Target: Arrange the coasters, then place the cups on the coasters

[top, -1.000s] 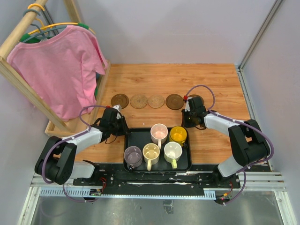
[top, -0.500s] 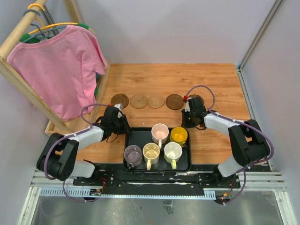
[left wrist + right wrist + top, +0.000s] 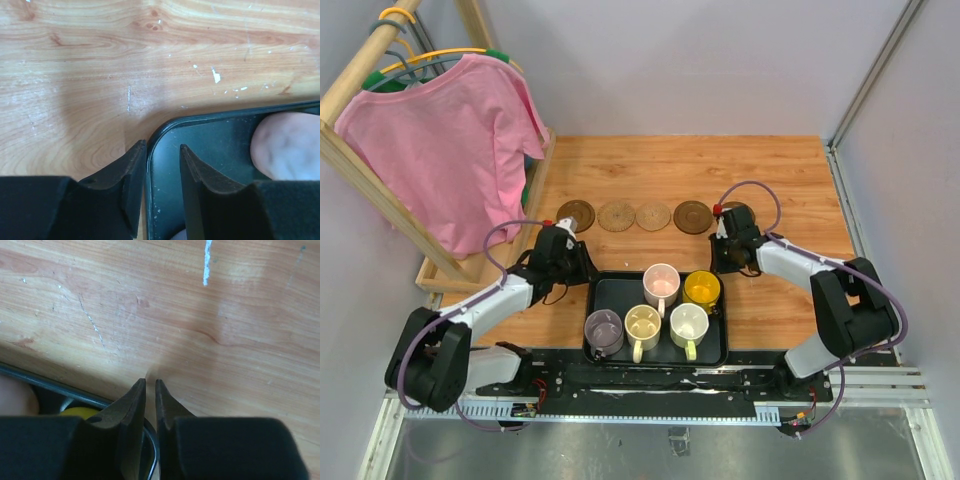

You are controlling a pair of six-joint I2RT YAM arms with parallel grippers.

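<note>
- On the table (image 3: 680,170), in its far half, four coasters (image 3: 616,215) lay in a side-to-side row, each apart from the next: dark ones at the ends, two tan between.
- Fifth coaster (image 3: 744,210), dark, lay right of that row, partly hidden by the right arm and its cable.
- Tray (image 3: 612,296), black, sat close to the arm bases, on the near side of the row.
- All five cups stood upright in the tray, none on a coaster. Far row: pink cup (image 3: 660,284), amber cup (image 3: 701,288). Near row: purple cup (image 3: 603,331), cream cup (image 3: 643,324), white cup (image 3: 688,322).
- Left hand (image 3: 162,150) sat low at the tray's far-left corner, jaws narrowly apart and astride the rim, one finger over wood and the other over the tray floor. The gap was wider than the rim; nothing was clamped.
- Left wrist view: a pale cup wall, blurred, showed at right inside the tray.
- Right hand (image 3: 150,382) sat at the tray's far-right corner, jaws parted by a thin slit with wood visible between the tips. The rim ran in between the fingers lower down; I could not tell whether it was pinched.
- Pink shirt (image 3: 450,150) hung on a wooden rack (image 3: 360,62) at far left.
</note>
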